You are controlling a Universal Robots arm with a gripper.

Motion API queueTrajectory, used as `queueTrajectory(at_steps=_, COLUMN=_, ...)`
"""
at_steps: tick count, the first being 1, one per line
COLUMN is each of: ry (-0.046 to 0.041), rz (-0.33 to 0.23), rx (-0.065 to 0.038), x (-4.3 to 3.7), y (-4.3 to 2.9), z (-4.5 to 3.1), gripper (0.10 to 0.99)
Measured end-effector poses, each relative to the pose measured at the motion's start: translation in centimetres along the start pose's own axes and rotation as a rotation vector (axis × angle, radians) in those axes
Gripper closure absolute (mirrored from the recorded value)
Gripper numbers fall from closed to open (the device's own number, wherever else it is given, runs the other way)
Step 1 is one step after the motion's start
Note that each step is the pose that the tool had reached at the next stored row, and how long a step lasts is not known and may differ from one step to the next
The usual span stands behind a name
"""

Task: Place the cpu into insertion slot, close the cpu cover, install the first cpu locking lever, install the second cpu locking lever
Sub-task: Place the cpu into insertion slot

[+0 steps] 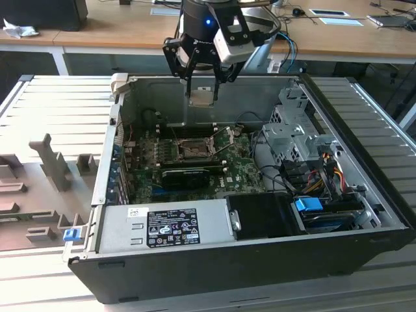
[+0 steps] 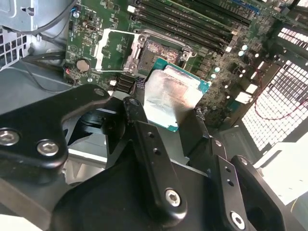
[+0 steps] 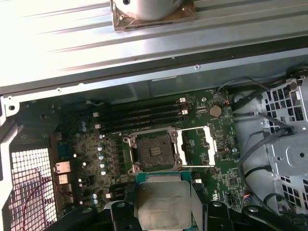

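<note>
My gripper (image 1: 201, 91) hangs above the back of the open computer case, shut on the cpu (image 1: 201, 96), a pale silvery square chip held by its edges. In both wrist views the cpu (image 3: 161, 204) (image 2: 171, 96) sits between the black fingers (image 2: 139, 130), well above the green board. The insertion slot (image 3: 154, 151) (image 2: 154, 60) (image 1: 192, 148) is a dark square socket with a silver rim, bare, and lies below and slightly ahead of the chip. The cpu cover (image 3: 195, 147) (image 2: 113, 48) is flipped open beside the socket.
Black memory slots (image 3: 139, 115) run along one side of the socket and a long black card (image 1: 185, 174) lies along the other. A grey power supply (image 1: 166, 227) fills the case front. A drive cage (image 1: 292, 130) and cables (image 1: 312, 175) stand at the exterior view's right.
</note>
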State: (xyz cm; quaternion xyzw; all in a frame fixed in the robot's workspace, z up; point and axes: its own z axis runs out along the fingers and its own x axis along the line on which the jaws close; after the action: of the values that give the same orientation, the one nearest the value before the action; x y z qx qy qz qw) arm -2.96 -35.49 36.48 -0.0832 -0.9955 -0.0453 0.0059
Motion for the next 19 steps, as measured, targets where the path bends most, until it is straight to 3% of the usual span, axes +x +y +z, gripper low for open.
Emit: queueTrajectory(at_steps=19, ry=-0.0095, rz=0.106, rx=-0.002, x=0.0, y=-0.01, z=0.03, gripper=0.557)
